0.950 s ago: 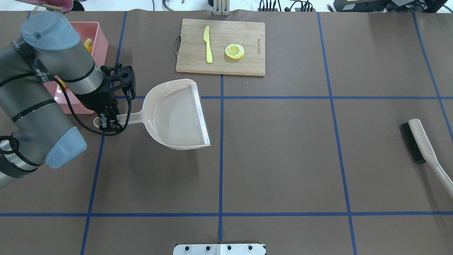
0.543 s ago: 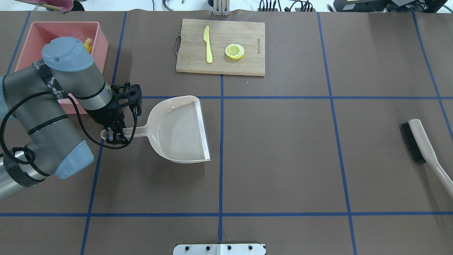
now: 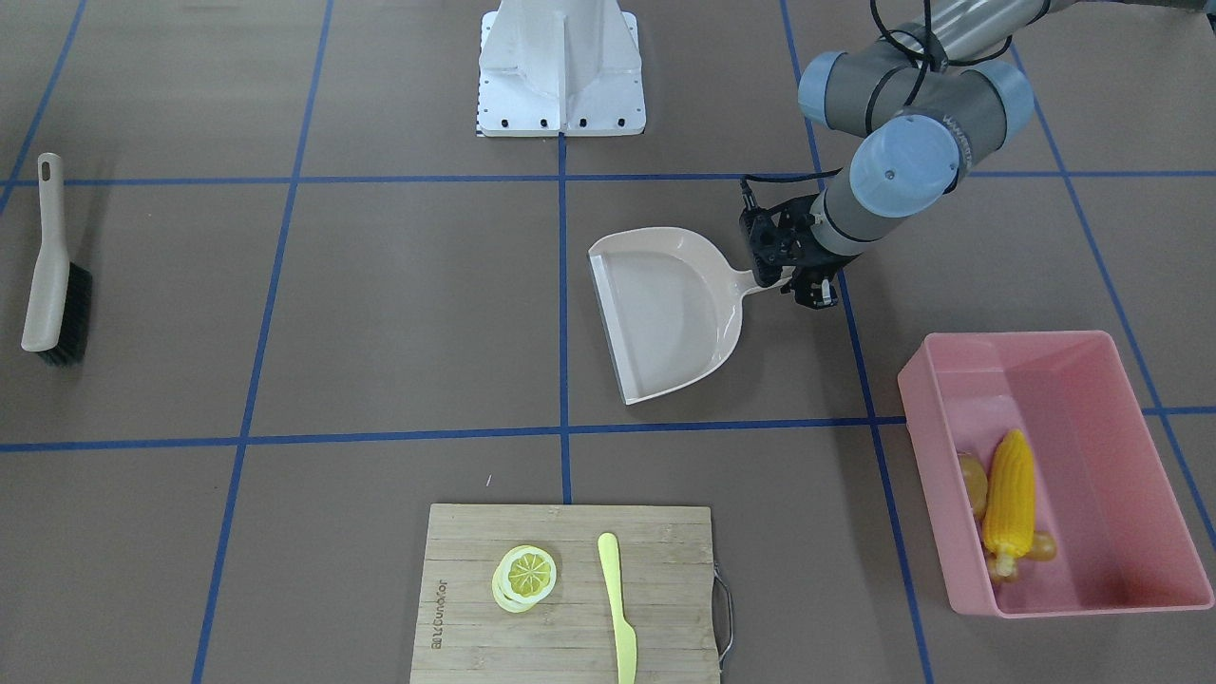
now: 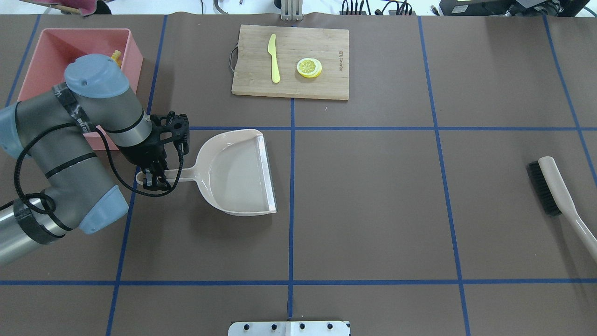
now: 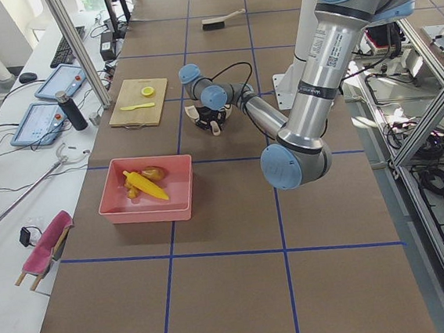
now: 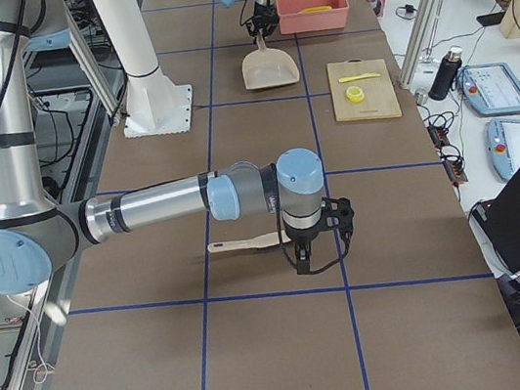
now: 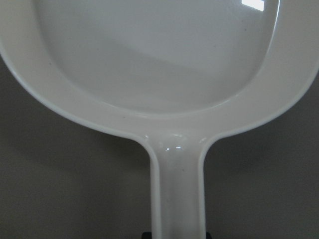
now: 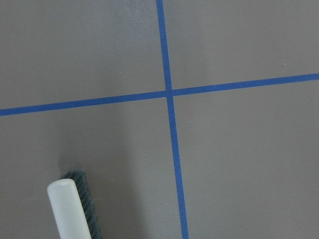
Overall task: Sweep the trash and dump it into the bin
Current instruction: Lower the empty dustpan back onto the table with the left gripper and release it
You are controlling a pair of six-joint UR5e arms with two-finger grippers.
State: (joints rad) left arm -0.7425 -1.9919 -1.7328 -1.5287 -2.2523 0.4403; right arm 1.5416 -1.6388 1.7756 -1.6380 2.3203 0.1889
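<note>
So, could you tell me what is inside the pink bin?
A corn cob lies in the bin, with tan lumps showing at its sides; the cob hides part of them, so I cannot count them.

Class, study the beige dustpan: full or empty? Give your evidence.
Empty. The dustpan shows only bare inner surface; the corn cob lies in the pink bin.
</note>
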